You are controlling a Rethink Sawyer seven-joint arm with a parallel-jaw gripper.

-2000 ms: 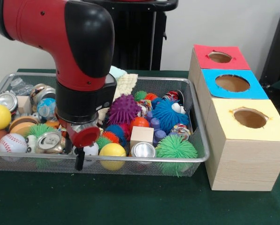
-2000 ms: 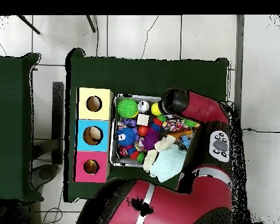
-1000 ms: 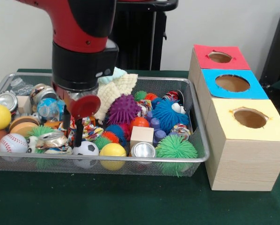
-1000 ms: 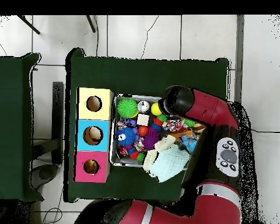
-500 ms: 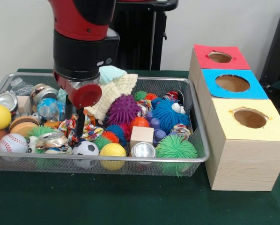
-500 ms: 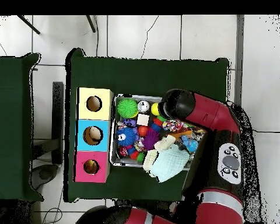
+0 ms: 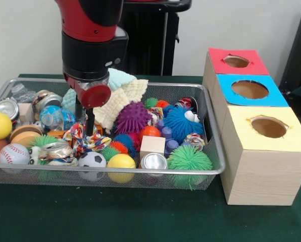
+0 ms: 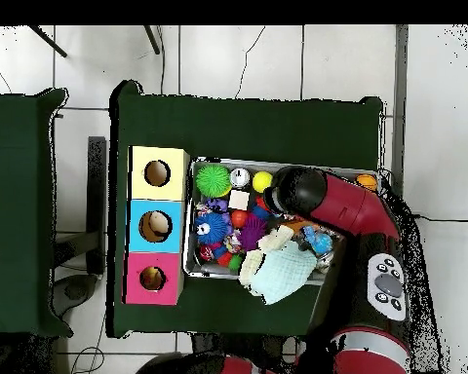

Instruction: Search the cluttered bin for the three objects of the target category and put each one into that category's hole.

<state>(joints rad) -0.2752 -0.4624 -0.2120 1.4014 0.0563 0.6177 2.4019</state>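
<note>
While hanging over the bin (image 7: 211, 126), the jaws stay open above a knotted rope toy (image 7: 85, 141)

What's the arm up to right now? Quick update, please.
Gripper over the bin, fingers open above a colourful rope toy. Nothing lifted. Balls, cans and cloth crowd all round; three box holes open.

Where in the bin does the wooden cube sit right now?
In the front view, the wooden cube sits near the bin's front wall, right of centre, behind the silver can, between the yellow ball and the green spiky ball.
</note>
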